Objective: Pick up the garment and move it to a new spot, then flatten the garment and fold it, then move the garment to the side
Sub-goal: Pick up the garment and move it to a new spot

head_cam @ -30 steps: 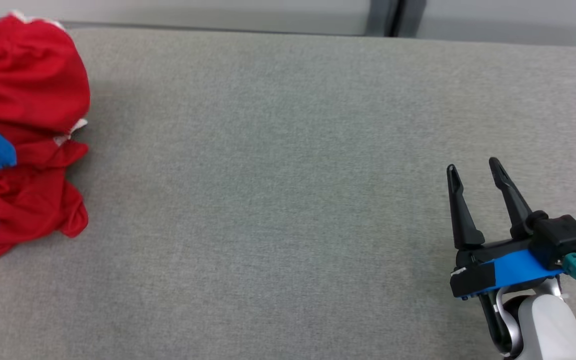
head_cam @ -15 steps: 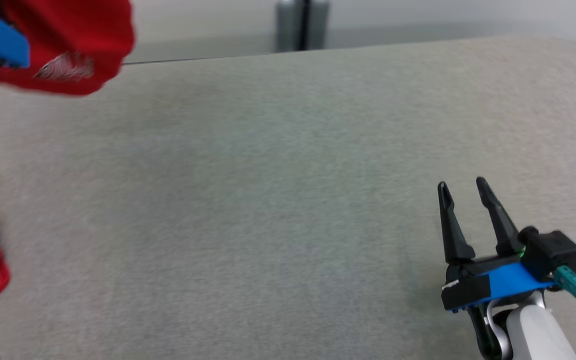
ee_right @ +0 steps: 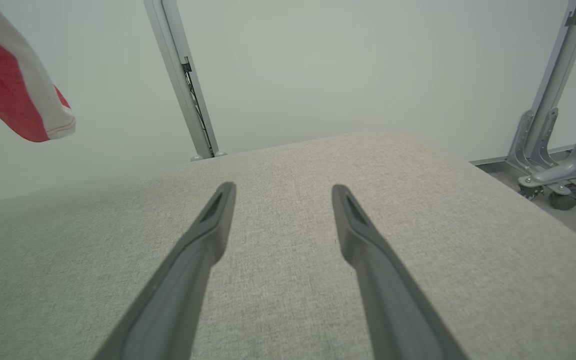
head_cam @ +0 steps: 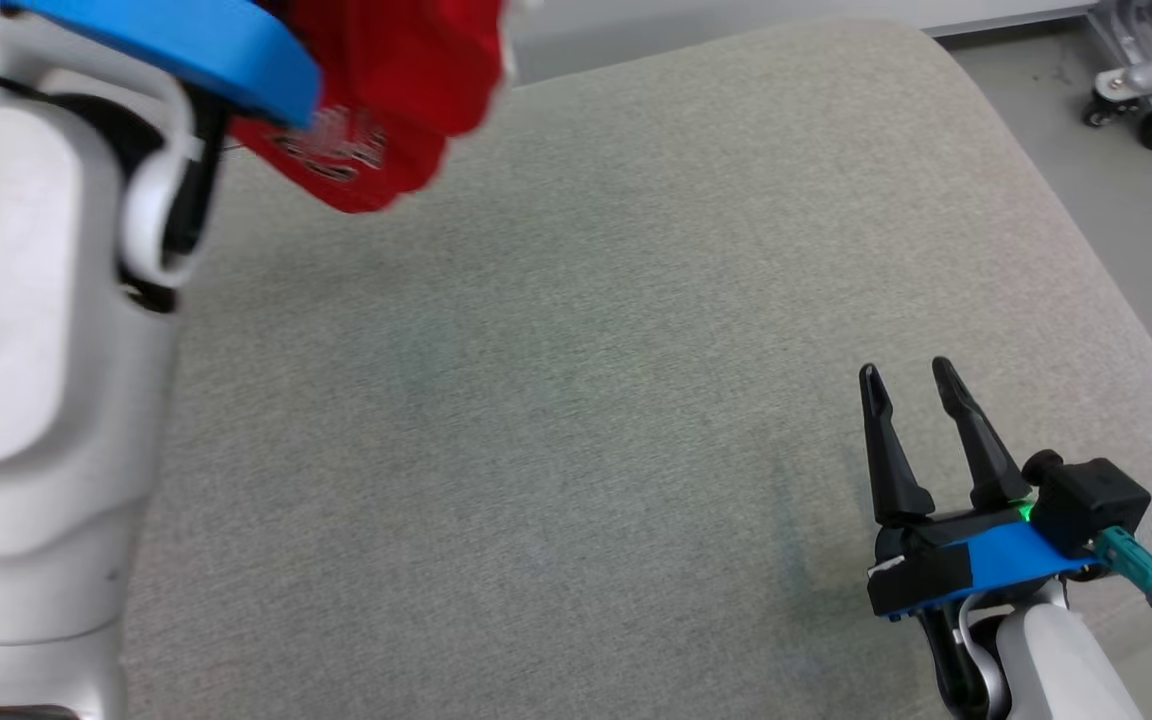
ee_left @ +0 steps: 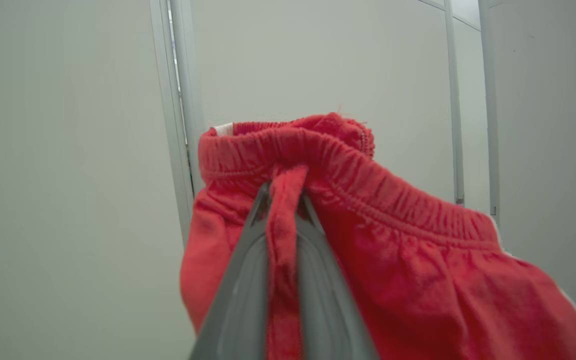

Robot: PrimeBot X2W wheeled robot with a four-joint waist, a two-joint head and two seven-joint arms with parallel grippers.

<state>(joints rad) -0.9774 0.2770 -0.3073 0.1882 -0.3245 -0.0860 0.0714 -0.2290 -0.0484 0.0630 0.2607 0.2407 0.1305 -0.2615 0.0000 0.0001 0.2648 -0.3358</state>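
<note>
Red cloth garment (head_cam: 386, 90) hangs at the head view's upper left, above the grey fabric surface (head_cam: 576, 400); the right gripper (head_cam: 904, 380) stands spread near the surface's rounded right edge. Left wrist view: the left gripper (ee_left: 284, 192) pinches a fold under the elastic waistband (ee_left: 368, 195). Right wrist view: open surface stretches beyond the parted fingers (ee_right: 203, 240).

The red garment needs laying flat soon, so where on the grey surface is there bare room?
The grey surface is bare across its middle, between the left forearm and the open right gripper, and on to its far right corner. That gripper crowds the near right. The garment hangs from the shut left gripper.
</note>
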